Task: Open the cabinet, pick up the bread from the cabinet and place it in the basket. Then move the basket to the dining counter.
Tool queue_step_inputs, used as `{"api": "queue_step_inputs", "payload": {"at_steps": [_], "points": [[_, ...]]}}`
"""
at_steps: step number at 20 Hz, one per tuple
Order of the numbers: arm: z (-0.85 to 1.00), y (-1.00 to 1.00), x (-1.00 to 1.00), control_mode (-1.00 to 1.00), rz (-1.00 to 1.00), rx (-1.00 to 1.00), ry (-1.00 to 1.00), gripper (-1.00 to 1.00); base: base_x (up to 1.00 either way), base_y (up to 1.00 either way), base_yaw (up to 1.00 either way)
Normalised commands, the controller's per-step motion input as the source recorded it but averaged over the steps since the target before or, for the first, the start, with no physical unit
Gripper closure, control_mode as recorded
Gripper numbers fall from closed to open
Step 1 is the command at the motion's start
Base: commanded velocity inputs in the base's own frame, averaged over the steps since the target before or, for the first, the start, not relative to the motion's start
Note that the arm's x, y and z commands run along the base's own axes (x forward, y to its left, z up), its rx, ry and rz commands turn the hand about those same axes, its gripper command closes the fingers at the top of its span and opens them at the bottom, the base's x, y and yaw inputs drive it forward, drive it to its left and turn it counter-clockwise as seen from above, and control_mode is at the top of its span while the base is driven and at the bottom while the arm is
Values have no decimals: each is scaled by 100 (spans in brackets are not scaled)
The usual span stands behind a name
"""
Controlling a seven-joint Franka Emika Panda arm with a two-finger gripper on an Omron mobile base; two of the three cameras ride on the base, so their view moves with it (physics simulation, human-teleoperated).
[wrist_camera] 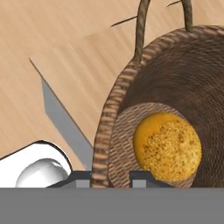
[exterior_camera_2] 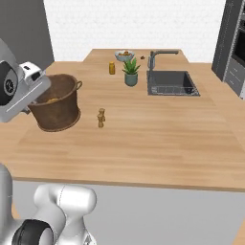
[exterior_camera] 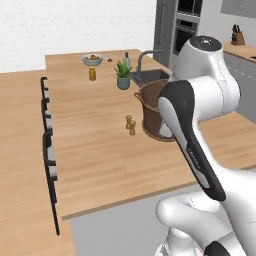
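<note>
Gripper [wrist_camera: 111,177] clamped on the basket [wrist_camera: 175,87] rim, one finger each side of the wall. Basket held above the counter [exterior_camera_2: 158,139], bread [wrist_camera: 167,146] inside on the bottom. No readable labels anywhere.

Woven basket [wrist_camera: 131,92] held above wooden bench [wrist_camera: 65,52], bread [wrist_camera: 167,146] resting on basket floor, fingers [wrist_camera: 142,178] clamped across basket rim

Basket [wrist_camera: 131,105]: dark brown woven wicker, coarse ribbed weave, matt. Bread [wrist_camera: 167,146]: golden-orange with a grainy, speckled crust. Desk [exterior_camera_2: 158,129]: light wood, smooth matt with fine grain; sink [exterior_camera_2: 172,83] dark brushed metal; robot arm [exterior_camera: 210,95] glossy white plastic.
</note>
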Motion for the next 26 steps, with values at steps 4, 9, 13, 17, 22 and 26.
{"api": "queue_step_inputs", "payload": {"at_steps": [4,9,13,17,22,26], "points": [[-99,19,100,-100,7,0,18,100,0,0,0],[-100,9,81,-100,13,0,15,100,0,0,0],[-100,0,55,-100,18,1,17,100,0,0,0],[-100,3,49,-100,16,0,17,100,0,0,0],[-86,9,31,-100,14,0,13,-100,0,0,0],[-36,2,15,-100,12,0,2,-100,0,0,0]]}}
